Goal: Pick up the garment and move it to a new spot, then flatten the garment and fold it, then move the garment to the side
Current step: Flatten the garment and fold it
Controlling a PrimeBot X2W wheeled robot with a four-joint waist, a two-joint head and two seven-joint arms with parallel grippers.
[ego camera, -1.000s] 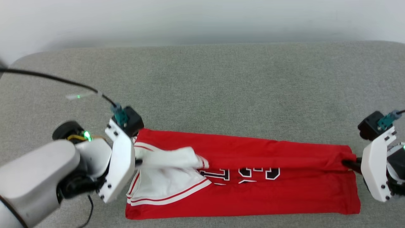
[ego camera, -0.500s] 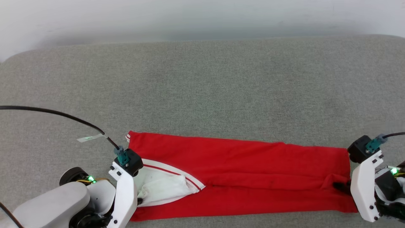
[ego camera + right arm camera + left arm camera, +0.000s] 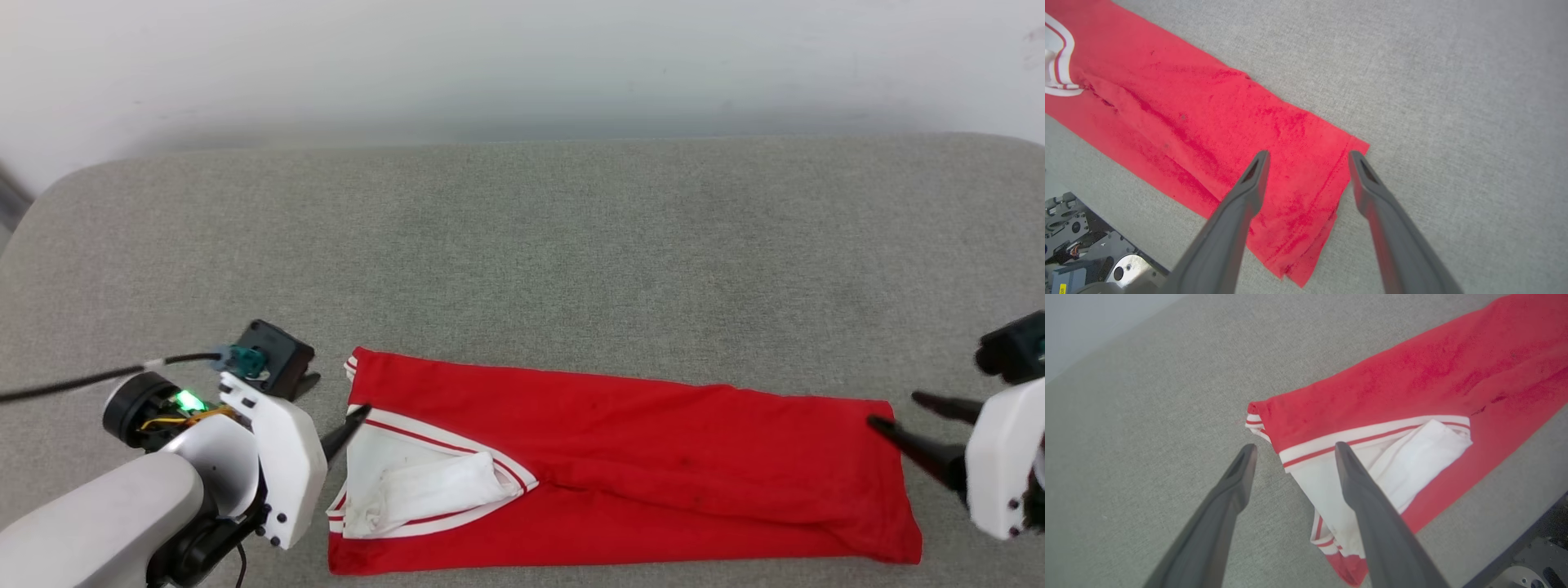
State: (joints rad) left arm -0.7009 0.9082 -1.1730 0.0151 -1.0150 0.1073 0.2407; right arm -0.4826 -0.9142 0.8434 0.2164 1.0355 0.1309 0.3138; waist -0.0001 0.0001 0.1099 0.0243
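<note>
The garment (image 3: 653,465) lies as a long, red, folded strip near the front edge of the bench (image 3: 522,245), with a white sleeve (image 3: 433,486) showing at its left end. I'd judge that a grab catching only the top layer could pull the fold open or drag it off that edge. The left hand (image 3: 339,394) and right hand (image 3: 894,408) each straddle one end, fingers spread, holding nothing.

Folded red garment (image 3: 1412,384) on grey surface (image 3: 1147,396), left hand (image 3: 1294,446) spread wide, straddling its striped edge

Bright, even light — soft shadows
</note>
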